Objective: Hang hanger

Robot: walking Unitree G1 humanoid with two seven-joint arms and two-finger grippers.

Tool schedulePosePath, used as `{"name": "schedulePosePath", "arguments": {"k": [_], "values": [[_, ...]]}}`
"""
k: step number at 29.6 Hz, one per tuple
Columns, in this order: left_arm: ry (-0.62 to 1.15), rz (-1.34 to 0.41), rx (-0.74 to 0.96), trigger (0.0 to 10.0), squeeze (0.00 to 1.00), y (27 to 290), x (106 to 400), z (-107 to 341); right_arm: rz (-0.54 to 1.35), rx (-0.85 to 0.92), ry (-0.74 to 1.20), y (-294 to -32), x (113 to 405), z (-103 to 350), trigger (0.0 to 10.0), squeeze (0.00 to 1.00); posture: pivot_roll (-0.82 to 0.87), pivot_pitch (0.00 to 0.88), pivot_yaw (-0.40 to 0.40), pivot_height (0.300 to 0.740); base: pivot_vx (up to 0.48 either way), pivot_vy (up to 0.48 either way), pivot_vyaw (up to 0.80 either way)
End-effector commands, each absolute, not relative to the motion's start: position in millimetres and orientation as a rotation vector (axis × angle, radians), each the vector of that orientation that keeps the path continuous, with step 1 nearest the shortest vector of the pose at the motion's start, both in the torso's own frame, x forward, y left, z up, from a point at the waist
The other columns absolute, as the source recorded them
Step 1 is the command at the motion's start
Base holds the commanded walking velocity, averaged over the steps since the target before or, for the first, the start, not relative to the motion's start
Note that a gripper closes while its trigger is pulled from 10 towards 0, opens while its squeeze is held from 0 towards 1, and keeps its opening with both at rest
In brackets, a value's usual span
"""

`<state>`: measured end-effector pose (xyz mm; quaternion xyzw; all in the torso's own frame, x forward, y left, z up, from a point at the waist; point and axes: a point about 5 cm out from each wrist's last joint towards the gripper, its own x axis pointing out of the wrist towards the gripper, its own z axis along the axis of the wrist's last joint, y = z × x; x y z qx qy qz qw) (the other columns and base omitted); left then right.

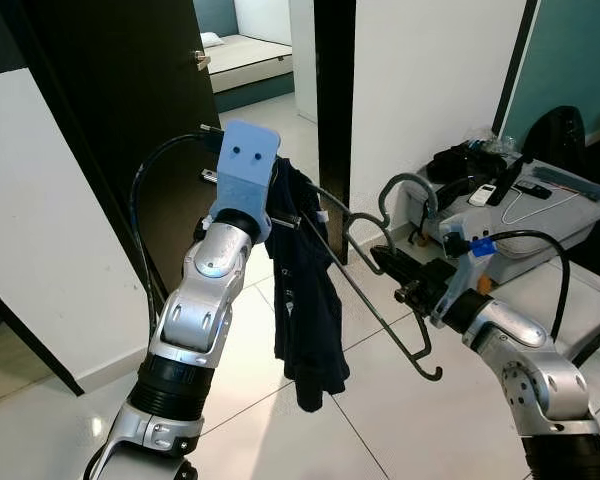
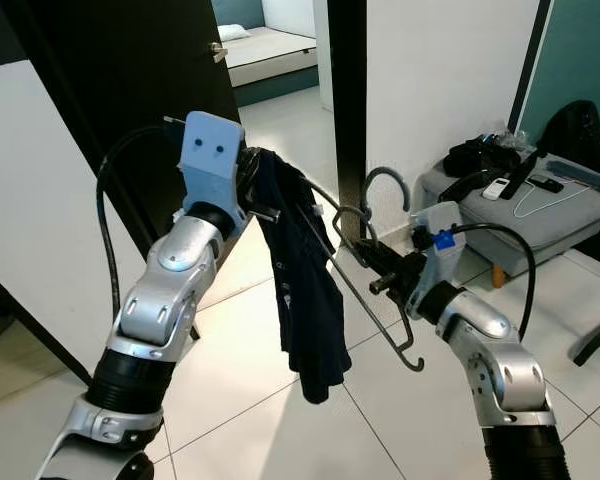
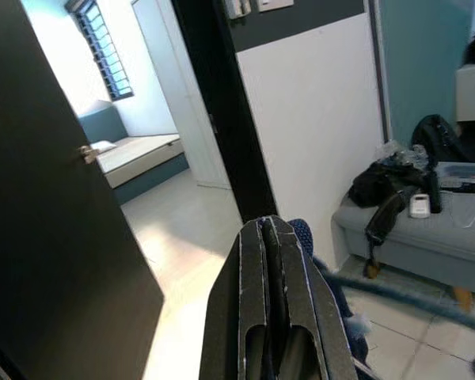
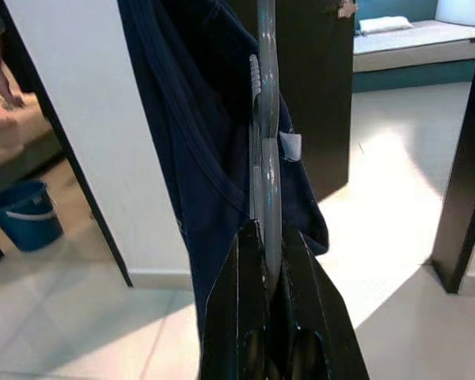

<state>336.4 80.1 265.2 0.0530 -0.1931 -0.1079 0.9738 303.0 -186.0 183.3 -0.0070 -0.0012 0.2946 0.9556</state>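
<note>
1. We have the grey metal wire hanger (image 1: 380, 290) up in the air over the pale tiled floor (image 1: 280, 420), in front of the dark door frame post (image 1: 333, 100).
2. Our right gripper (image 1: 382, 260) sits clamped on the hanger just below its curled hook (image 1: 405, 185); in the right wrist view the two black fingers (image 4: 249, 293) pinch the grey wire between them.
3. Over to the left gripper (image 3: 271, 237): it's raised at the hanger's far end, fingers pressed together. The navy cloth sits right at its tip, but we cannot tell whether it actually grips it.
4. A dark navy fabric garment (image 1: 305, 300) drapes over that end of the hanger and hangs down between our two arms.
5. To the right of the hanger stands a grey padded bench (image 1: 570, 215) holding black bags (image 1: 465, 160) and a white remote (image 1: 482, 194).
6. Beyond the door frame post, a bed (image 1: 242, 55) shows through the doorway.
</note>
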Motion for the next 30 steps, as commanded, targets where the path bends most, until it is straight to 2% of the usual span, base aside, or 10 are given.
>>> {"name": "schedulePosePath", "arguments": {"k": [1,6,7,9,11,12,14,15,22,30], "values": [[-0.424,-0.234,0.083,0.3,0.0,80.3,334.5,270.9,0.584,-0.019,0.01,-184.4,304.7,178.9,10.0,0.0,-0.08,0.0,0.116,0.74,0.0,0.0,0.0],[-0.419,-0.397,0.005,1.1,0.0,61.1,327.5,268.5,0.512,0.014,-0.022,-189.5,313.0,184.4,10.0,0.0,-0.07,0.0,0.111,0.74,0.0,0.0,0.0],[-0.385,-0.505,-0.007,2.5,0.0,48.4,322.7,260.8,0.496,0.029,-0.038,-191.1,315.3,187.2,10.0,0.0,-0.07,0.0,0.11,0.74,0.0,0.0,0.0],[-0.318,-0.673,0.034,3.1,0.0,27.2,312.1,239.5,0.472,0.055,-0.071,-193.6,318.3,193.0,10.0,0.0,-0.07,0.0,0.109,0.74,0.0,0.0,0.0],[-0.287,-0.702,0.042,3.4,0.0,22.0,309.1,229.8,0.465,0.067,-0.084,-194.6,319.1,195.4,10.0,0.0,-0.07,0.0,0.109,0.74,0.0,0.0,0.0],[-0.266,-0.708,0.052,4.5,0.0,19.3,307.6,222.4,0.465,0.076,-0.096,-195.0,319.1,197.7,10.0,0.0,-0.08,0.0,0.111,0.74,0.0,0.0,0.0],[-0.254,-0.706,0.054,4.5,0.0,18.2,307.0,218.4,0.467,0.08,-0.103,-195.2,318.9,199.1,10.0,0.0,-0.08,0.0,0.111,0.74,0.0,0.0,0.0],[-0.247,-0.697,0.08,10.0,0.0,18.1,307.4,214.9,0.47,0.085,-0.107,-195.2,318.4,200.0,10.0,0.0,-0.08,0.0,0.111,0.74,0.0,0.0,0.0],[-0.253,-0.662,0.191,10.0,0.0,25.6,313.4,210.1,0.484,0.099,-0.12,-194.1,317.6,201.1,10.0,0.0,-0.08,0.0,0.108,0.74,0.0,0.0,0.0],[-0.291,-0.674,0.178,10.0,0.0,24.9,310.2,214.7,0.522,0.131,-0.15,-189.1,315.9,204.7,10.0,0.0,-0.08,0.0,0.108,0.74,0.0,0.0,0.0]]}}
